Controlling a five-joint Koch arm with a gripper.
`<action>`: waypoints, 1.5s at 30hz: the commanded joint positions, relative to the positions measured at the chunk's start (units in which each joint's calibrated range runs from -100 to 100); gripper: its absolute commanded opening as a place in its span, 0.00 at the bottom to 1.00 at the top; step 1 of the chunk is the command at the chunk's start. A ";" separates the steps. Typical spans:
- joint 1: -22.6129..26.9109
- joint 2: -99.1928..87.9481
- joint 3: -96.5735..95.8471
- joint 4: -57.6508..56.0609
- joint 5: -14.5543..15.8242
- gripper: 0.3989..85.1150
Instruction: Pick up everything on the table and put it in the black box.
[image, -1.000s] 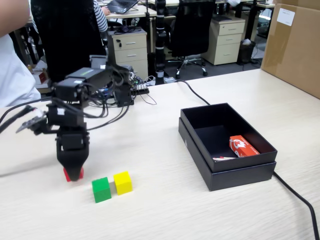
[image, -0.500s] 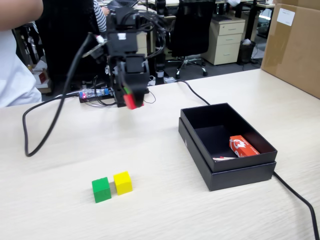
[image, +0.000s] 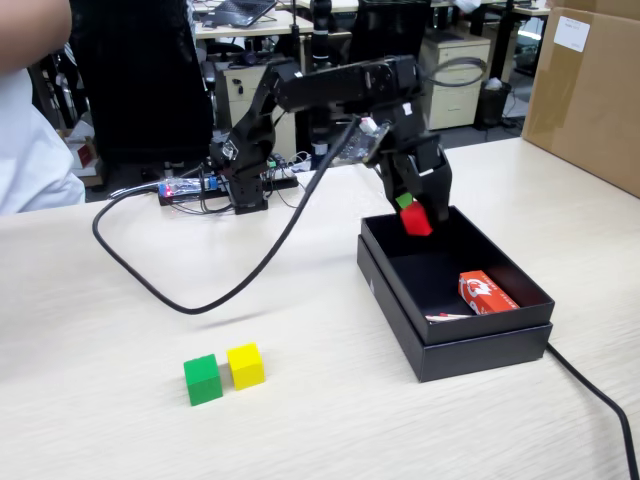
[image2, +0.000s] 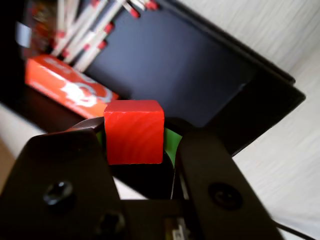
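1. Over the far-left corner of the black box, the claw hangs with the red cube pinched between its jaws; the wrist view shows the cube gripped on both sides, above the dark box floor.
2. Step in hand, as I judge it: carrying the first cube to the drop. It is above the box, not yet inside.
3. Next move calls for spreading the jaws so the cube falls onto the bare floor; possibly a small reach further in first, since it sits close to the far-left rim.
4. Left on the worktop: green cube and yellow cube, touching or nearly so, near-left of the box and well apart from it. Two of three remain to be picked.
5. Inside the box: a red-and-white packet at the right side, with thin red-tipped sticks beside it. They leave the left floor free.
6. Around: a black cable looping over the worktop, another cable at near right, a brown carton far right. None blocks the drop.
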 joint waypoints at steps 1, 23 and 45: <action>0.59 3.27 5.95 0.30 0.39 0.01; -1.07 -13.83 1.33 0.30 0.88 0.46; -27.35 -34.02 -14.72 0.39 -8.55 0.58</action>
